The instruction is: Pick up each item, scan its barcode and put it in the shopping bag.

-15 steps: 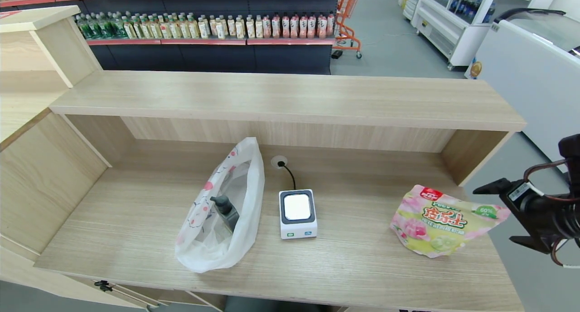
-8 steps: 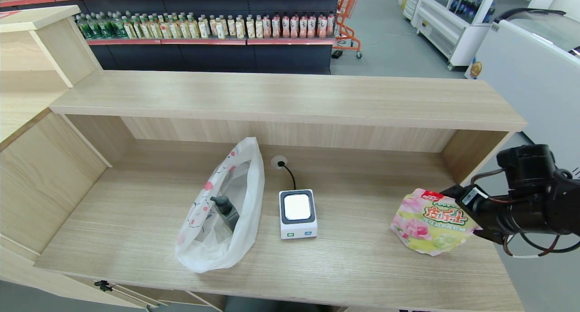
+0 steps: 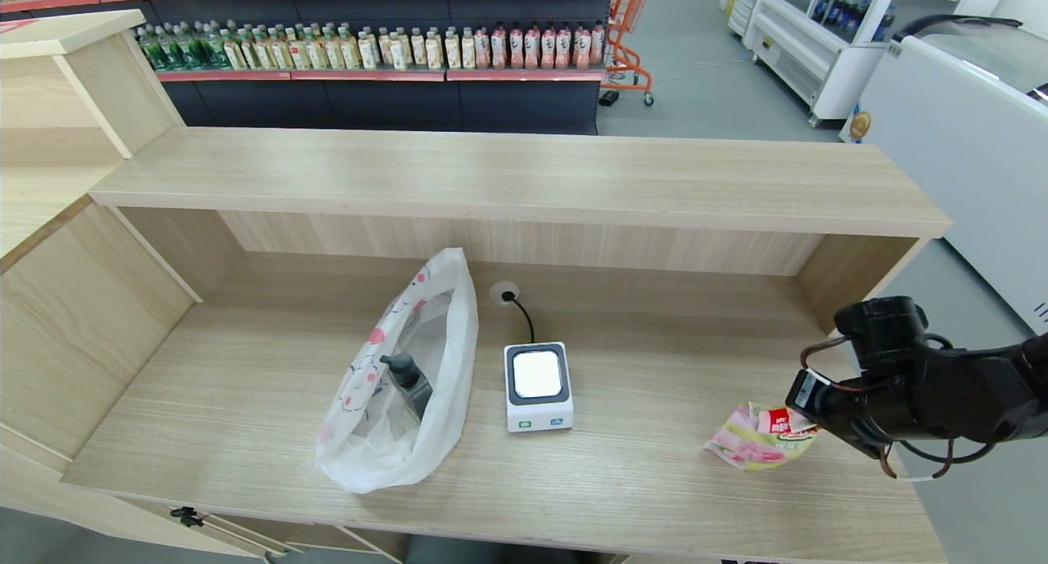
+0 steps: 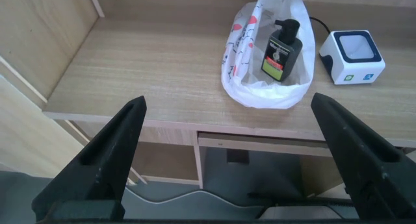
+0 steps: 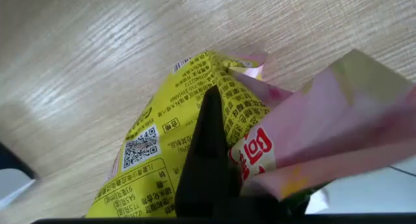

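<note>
Your right gripper (image 3: 809, 425) is clamping the snack pouch (image 3: 757, 447) at the right end of the counter (image 3: 647, 486). Left of the scanner (image 3: 537, 385), the shopping bag (image 3: 457, 343) is holding a dark pump bottle (image 3: 408, 382). Your left gripper (image 4: 229, 108) is gaping wide, empty.

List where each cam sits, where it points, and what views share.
Head view: on the head, facing forward and down over the checkout counter; right gripper holds the snack pouch.
Left wrist view: on the left wrist, off the counter's near edge, facing the shopping bag, pump bottle and barcode scanner; open left gripper frames it.
Right wrist view: on the right wrist, close over the snack pouch's printed back; one dark finger shows.
Shared: head and left wrist see bag, bottle, scanner; head and right wrist, the pouch.
</note>
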{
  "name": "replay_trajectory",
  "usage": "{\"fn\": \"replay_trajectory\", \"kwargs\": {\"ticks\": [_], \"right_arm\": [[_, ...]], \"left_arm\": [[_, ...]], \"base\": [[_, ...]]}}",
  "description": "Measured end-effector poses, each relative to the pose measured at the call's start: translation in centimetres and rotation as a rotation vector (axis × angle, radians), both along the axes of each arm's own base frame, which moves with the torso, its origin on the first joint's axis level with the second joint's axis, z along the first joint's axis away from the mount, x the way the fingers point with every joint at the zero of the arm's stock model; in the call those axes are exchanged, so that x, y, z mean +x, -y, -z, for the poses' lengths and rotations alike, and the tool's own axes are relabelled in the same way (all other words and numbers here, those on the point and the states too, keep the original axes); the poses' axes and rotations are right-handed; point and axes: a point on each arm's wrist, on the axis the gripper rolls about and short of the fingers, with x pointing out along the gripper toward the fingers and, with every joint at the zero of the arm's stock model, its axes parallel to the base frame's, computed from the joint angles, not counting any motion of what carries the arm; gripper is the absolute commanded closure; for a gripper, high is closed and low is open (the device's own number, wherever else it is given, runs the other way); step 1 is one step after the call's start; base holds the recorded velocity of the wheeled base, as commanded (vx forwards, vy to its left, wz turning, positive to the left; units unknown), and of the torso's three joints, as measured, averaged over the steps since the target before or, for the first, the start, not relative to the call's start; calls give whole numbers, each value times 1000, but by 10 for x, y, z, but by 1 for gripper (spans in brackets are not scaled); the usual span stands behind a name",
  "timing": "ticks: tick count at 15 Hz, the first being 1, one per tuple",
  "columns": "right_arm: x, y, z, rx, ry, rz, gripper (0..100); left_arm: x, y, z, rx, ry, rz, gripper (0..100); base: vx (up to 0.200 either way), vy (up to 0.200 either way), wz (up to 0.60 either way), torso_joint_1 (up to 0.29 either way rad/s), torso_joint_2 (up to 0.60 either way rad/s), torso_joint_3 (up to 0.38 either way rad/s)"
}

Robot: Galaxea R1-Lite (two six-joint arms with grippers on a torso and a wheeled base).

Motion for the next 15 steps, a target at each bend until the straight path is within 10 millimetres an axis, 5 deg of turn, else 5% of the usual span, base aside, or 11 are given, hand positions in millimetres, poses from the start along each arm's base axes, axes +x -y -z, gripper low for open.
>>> {"fn": "replay_trajectory", "kwargs": {"ticks": [5, 11, 15], "right_arm": [[1, -3, 3, -144, -2, -119, 100], [9, -27, -37, -509, 394, -478, 100], [-1, -47, -54, -540, 688, -818, 100]], "left_arm": [[0, 0, 0, 0, 0, 0, 0], [0, 0, 0, 0, 0, 0, 0], [0, 0, 0, 0, 0, -1, 0]], "base": [[0, 0, 0, 0, 0, 0], [0, 0, 0, 0, 0, 0], [0, 0, 0, 0, 0, 0]]}}
